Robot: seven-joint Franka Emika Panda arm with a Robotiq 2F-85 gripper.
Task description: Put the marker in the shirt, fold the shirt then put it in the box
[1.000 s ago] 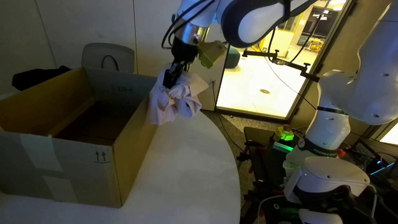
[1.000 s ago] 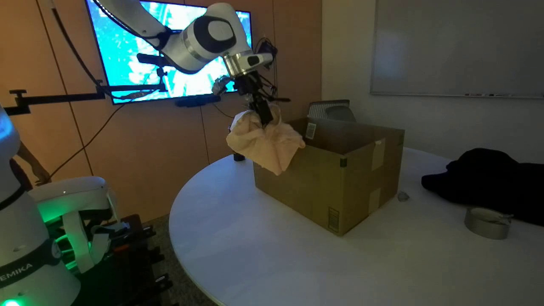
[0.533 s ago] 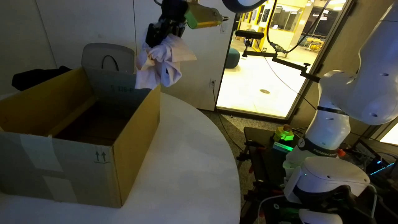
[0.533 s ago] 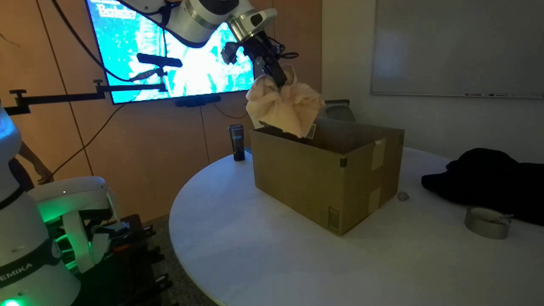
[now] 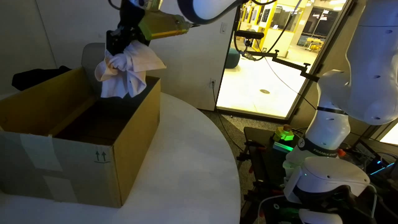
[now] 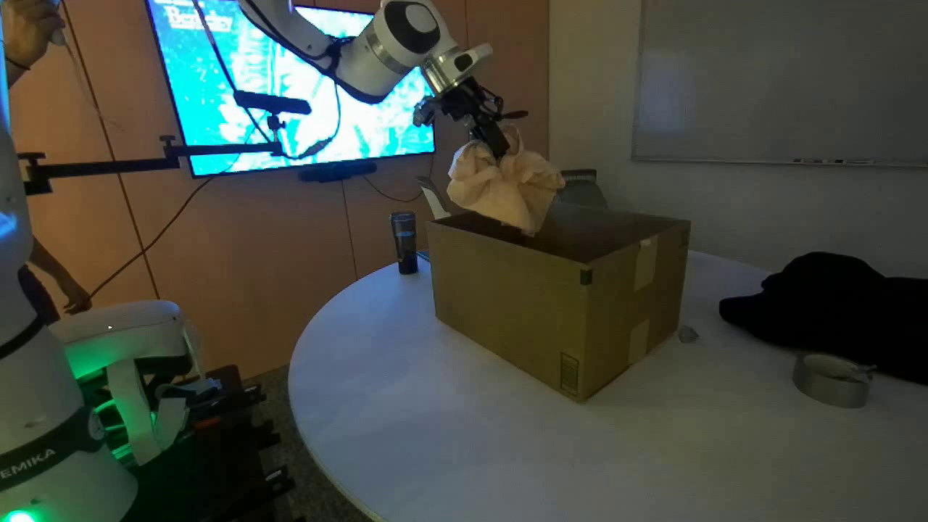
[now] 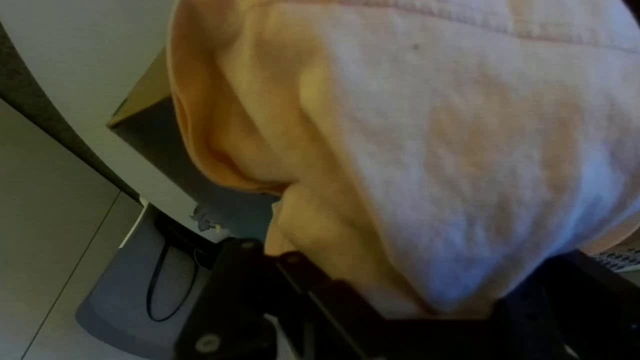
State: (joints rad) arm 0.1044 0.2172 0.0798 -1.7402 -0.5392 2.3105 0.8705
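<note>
The pale pinkish shirt (image 5: 132, 73) hangs bunched from my gripper (image 5: 116, 51) above the far end of the open cardboard box (image 5: 84, 175). In an exterior view the shirt (image 6: 500, 188) hangs at the rim of the box (image 6: 507, 304), with its lowest fold about level with the opening. The gripper (image 6: 496, 145) is shut on the shirt's upper part. In the wrist view the shirt (image 7: 450, 140) fills most of the picture and covers the fingertips. The marker does not show; it is hidden or out of view.
The box stands on a round white table (image 6: 406, 406). A dark tumbler (image 6: 404, 243) stands behind it. A roll of tape (image 6: 831, 380) and a black cloth (image 6: 826, 304) lie beside it. A camera on a bracket arm (image 6: 272, 103) is near the robot arm.
My gripper has lifted the shirt from beside the box's outer wall up over the rim, then moved it across above the opening and slightly down. It stays held.
</note>
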